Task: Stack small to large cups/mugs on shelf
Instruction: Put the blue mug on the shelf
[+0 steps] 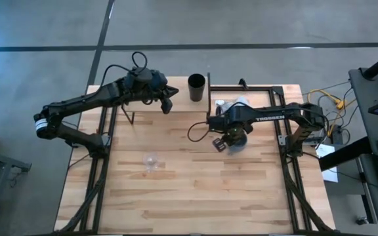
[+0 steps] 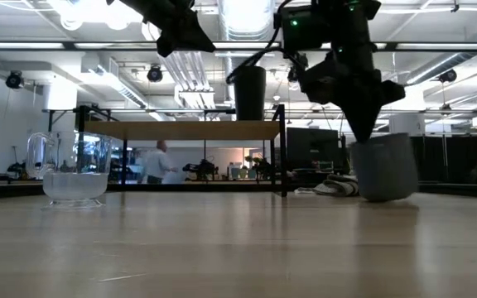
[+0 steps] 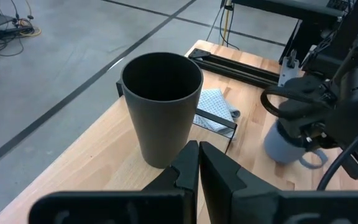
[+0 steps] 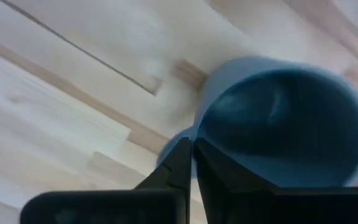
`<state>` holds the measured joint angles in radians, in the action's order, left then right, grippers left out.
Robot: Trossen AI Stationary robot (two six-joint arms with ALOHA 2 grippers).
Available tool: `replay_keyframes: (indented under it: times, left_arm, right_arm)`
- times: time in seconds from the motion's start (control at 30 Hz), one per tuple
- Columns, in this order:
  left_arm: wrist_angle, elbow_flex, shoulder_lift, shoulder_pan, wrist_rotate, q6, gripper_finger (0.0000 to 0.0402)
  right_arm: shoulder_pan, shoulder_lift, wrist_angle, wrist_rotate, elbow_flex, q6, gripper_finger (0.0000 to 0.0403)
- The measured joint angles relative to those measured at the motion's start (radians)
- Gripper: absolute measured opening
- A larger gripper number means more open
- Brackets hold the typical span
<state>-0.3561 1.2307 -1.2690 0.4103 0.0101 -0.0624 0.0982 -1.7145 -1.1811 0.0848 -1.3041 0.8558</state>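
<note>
The tall black cup (image 1: pixel 196 87) (image 3: pixel 160 106) stands upright on the shelf (image 2: pixel 189 130) at the table's far side. My left gripper (image 3: pixel 197 155) hovers shut just short of the cup, apart from it. The blue-grey mug (image 1: pixel 238 139) (image 2: pixel 383 165) sits on the tabletop, right of the shelf. My right gripper (image 4: pixel 192 155) comes down on it from above and is shut at its rim. The small clear glass cup (image 1: pixel 151 160) (image 2: pixel 73 170) stands alone on the tabletop toward the near left. My right gripper pinches the mug's wall at the rim (image 4: pixel 199 127), with one finger inside and one outside, beside the handle (image 4: pixel 171 146). The fingers point down from above. The mug's base rests on the tabletop, and the mug leans slightly.
A light grey cloth (image 1: pixel 225 105) (image 3: pixel 216 106) lies behind the mug, beside the shelf's right leg. Black frame rails (image 1: pixel 268 88) run along the far right edge. Bare tabletop (image 1: pixel 195 190) spreads across the near half.
</note>
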Motion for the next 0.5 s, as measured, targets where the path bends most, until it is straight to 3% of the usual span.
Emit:
replay_keyframes:
  times: [0.23, 0.5]
  left_arm:
    - [0.000, 0.000, 0.000, 0.000, 0.000, 0.000, 0.0000]
    - [0.000, 0.000, 0.000, 0.000, 0.000, -0.001, 0.0000]
  right_arm:
    - [-0.004, -0.001, 0.075, 0.001, -0.029, -0.052, 0.0009]
    - [-0.039, 0.003, 0.085, -0.007, -0.251, -0.173, 0.0008]
